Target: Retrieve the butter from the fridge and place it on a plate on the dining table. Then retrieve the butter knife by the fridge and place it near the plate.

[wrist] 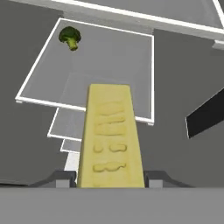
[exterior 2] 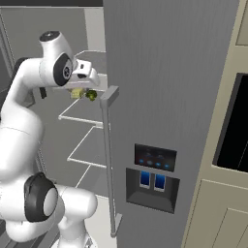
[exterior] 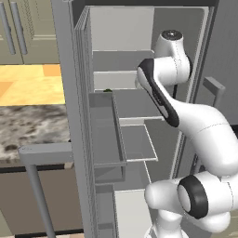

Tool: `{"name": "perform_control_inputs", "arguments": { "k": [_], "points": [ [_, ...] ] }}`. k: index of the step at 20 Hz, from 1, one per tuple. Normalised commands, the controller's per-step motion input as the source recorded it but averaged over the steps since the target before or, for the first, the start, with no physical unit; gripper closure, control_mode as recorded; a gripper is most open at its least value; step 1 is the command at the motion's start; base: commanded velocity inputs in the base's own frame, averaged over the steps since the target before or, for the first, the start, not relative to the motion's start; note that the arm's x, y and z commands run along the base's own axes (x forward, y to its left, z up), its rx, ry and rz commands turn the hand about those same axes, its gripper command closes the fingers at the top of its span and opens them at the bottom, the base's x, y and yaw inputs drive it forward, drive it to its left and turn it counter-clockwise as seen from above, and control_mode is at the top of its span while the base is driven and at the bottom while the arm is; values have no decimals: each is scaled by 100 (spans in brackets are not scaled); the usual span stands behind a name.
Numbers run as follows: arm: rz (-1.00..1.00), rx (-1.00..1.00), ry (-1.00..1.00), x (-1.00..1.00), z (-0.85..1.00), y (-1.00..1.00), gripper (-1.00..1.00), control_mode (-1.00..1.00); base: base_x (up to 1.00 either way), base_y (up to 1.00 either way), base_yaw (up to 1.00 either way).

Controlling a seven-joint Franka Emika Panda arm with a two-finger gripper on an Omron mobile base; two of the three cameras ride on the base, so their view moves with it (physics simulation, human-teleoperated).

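Butter [wrist: 111, 138]: pale yellow w/ embossed marks. Broccoli [wrist: 70, 37] on shelf [wrist: 109, 57] behind butter: dark green. Shelf: pale grey, white rim. Fridge [exterior 2: 164, 97]: dark grey, blue-lit panel [exterior 2: 155, 169] on door.

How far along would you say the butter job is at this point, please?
Done: the fridge door stands open and the gripper is shut on the butter, lifted above the shelf holding broccoli. In hand: carrying it out. Left: butter onto the plate, then fetching the knife.
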Motion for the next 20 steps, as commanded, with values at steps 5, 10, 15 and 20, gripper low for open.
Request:
{"name": "perform_control_inputs", "arguments": {
  "k": [5,10,15,20],
  "points": [
    [3,-1,35,-45,-46,-8,100,-100,0,0,0],
    [1,1,20,-61,-35,-11,100,-100,0,0,0],
    [0,0,-7,-65,-17,-2,100,-100,0,0,0],
    [0,1,-13,-44,-4,-8,100,-100,0,0,0]
  ]
}}
